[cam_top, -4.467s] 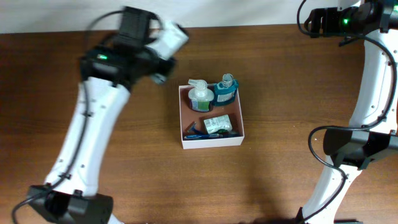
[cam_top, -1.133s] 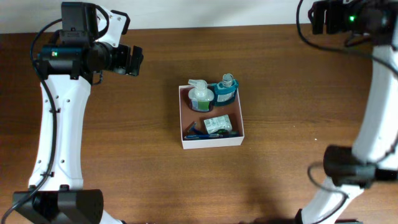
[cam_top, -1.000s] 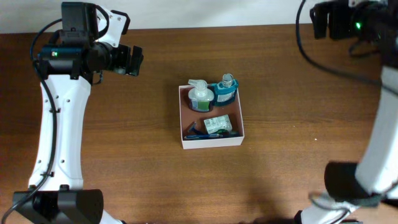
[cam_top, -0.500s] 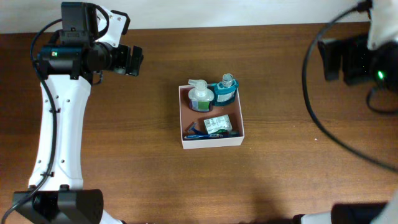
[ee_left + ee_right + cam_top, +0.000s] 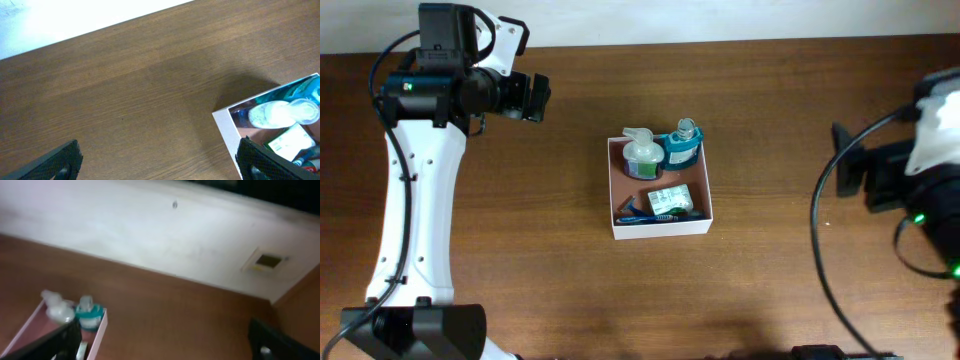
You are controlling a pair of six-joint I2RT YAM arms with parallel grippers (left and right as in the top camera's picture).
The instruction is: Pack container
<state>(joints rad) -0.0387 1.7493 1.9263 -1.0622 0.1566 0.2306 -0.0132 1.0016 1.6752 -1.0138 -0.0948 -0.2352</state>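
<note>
— So, where is the container for us?

— Mid-table, its white walls around four toiletries: a pump bottle and a teal bottle side by side along the far wall, a pale packet nearer us, and a blue toothbrush along the near wall. All sit inside; none hangs over the rim.

— Anything left out on the table?

— We see nothing loose on it from overhead, nor in either wrist view. So we judge the packing done, or as good as done, and the step in hand is standing clear.

— And our grippers?

— The left gripper hovers well apart from the container, toward the far left. Its wrist view shows it spread wide with only bare wood between the tips. The right gripper is well off to the right, likewise spread wide and holding nothing. Its blurred view catches the container from afar.

— What does the next move ask of us?

— Little, we think: no grasp, only room. If a lid or another item is meant to go in, we cannot see it, so we'd look first. Otherwise we hold both arms away so that neither gripper clips the bottles, which stand tall and would likely tip easily.
</note>
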